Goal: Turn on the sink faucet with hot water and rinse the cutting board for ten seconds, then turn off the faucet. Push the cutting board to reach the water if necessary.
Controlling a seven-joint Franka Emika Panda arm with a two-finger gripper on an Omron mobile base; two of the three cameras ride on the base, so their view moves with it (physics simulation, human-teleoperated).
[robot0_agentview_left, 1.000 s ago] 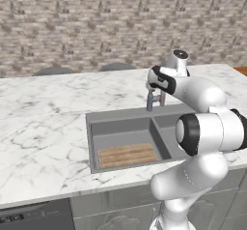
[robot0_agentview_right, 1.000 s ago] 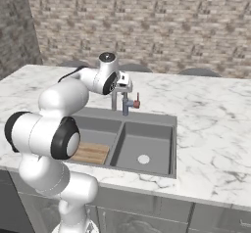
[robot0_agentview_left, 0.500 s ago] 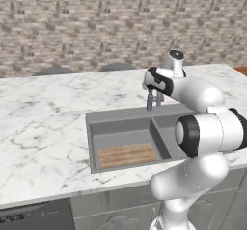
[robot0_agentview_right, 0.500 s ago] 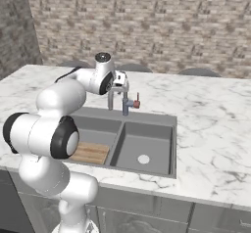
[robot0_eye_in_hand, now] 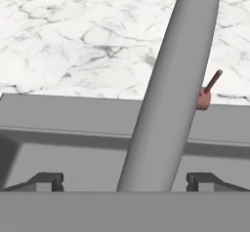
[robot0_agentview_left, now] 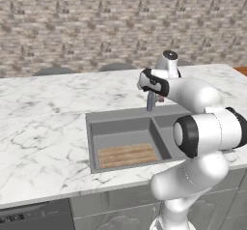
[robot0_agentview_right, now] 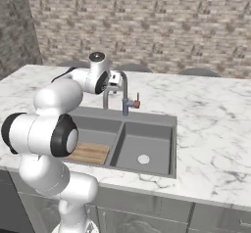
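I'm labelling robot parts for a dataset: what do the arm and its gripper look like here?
The arm is glossy white, built of rounded segments with black joint bands. The gripper has two small dark grey, blocky fingers. No cables or markings are visible.

Sink faucet (robot0_eye_in_hand: 166, 109) spout cut off at hand view's top edge.

One sink faucet (robot0_agentview_right: 123, 92), one lever handle (robot0_eye_in_hand: 212, 84), one double-basin sink (robot0_agentview_right: 166, 121) holding one cutting board (robot0_agentview_left: 128, 155), one drain (robot0_agentview_right: 143, 159).

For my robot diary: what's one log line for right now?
gripper: open, astride sink faucet | water: none seen | cutting board: in sink basin
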